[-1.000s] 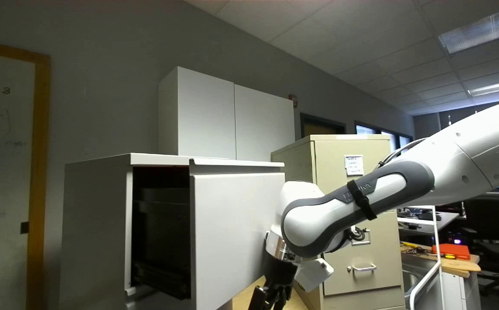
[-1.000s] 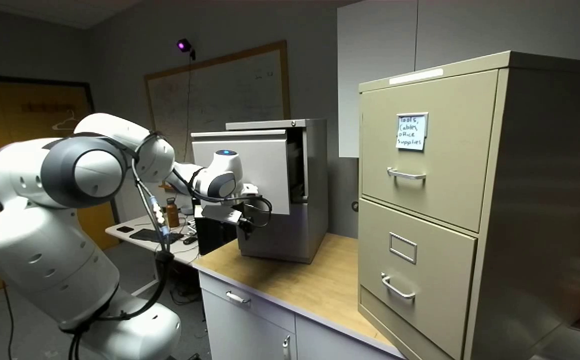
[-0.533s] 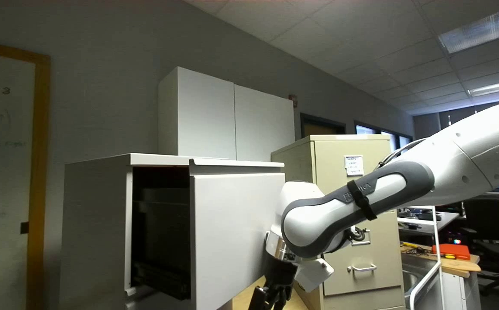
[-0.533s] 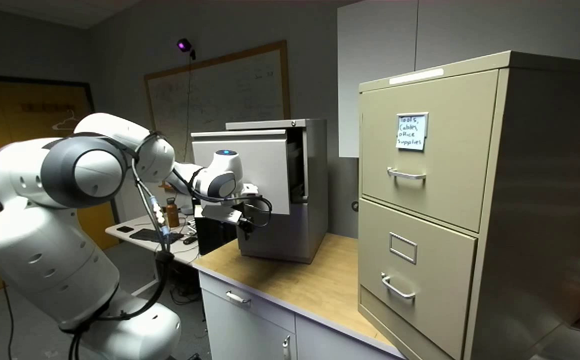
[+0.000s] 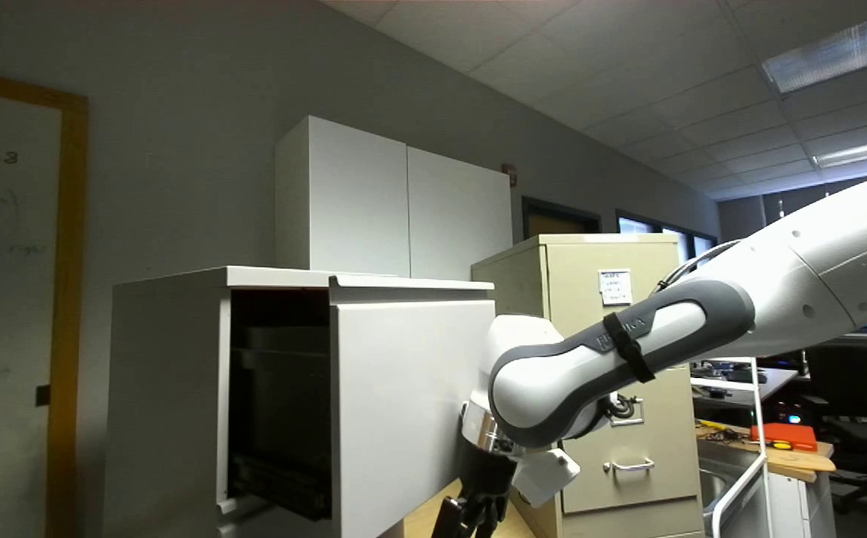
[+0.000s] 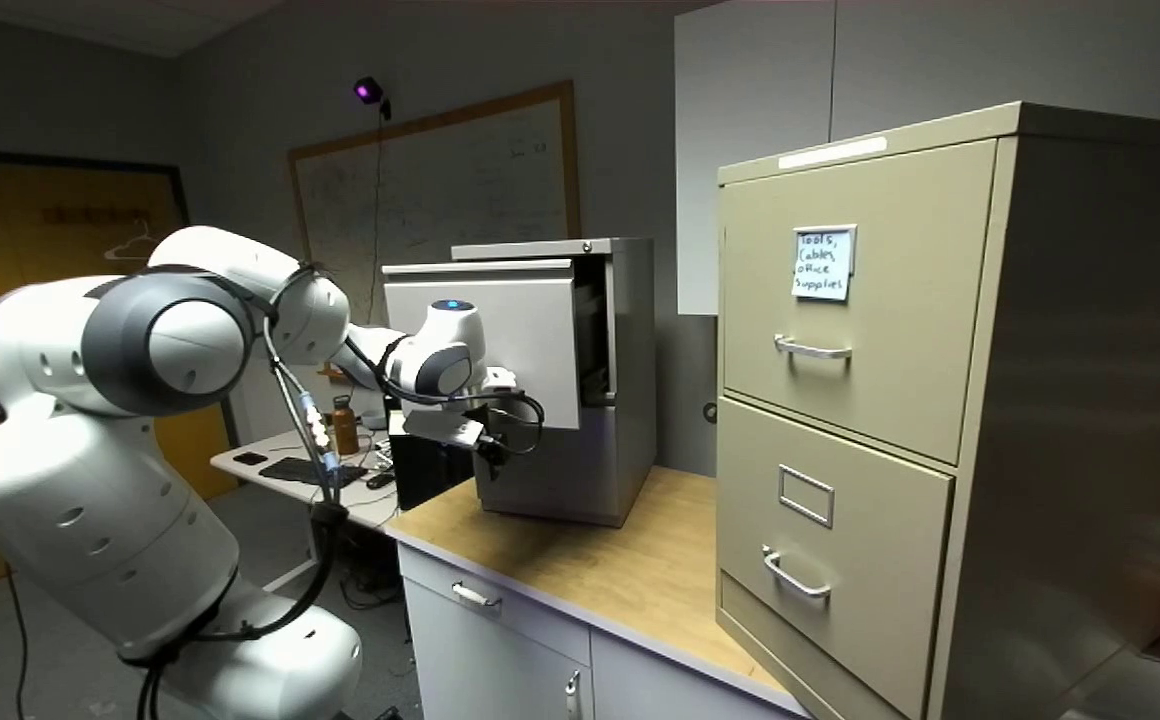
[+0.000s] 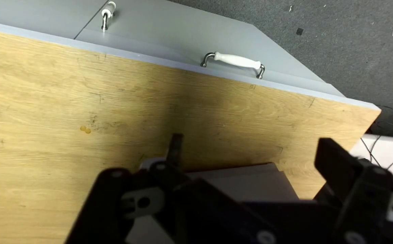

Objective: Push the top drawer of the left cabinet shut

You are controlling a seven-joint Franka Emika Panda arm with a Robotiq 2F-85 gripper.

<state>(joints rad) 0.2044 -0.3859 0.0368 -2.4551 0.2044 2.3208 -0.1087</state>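
Note:
The top drawer's plain white front (image 5: 407, 396) stands pulled out from the left cabinet (image 5: 164, 403), with the dark interior showing in the gap. The drawer (image 6: 530, 330) and cabinet (image 6: 636, 380) also show in the other exterior picture. My gripper (image 6: 492, 458) points down in front of the drawer's lower part; the hand is close to the front, but I cannot tell if it touches. The gripper (image 5: 467, 519) is partly cut off by the lower edge. In the wrist view my gripper (image 7: 250, 145) has its fingers wide apart, nothing between them. The cabinet's lower front (image 7: 247, 186) shows below.
A beige filing cabinet (image 6: 860, 330) stands beside the cabinet on the wooden counter (image 6: 580, 540). The counter's drawer handle (image 7: 237, 61) shows in the wrist view. A white two-door cupboard (image 5: 403, 202) hangs behind. A desk (image 6: 285, 465) with a keyboard stands beyond the counter.

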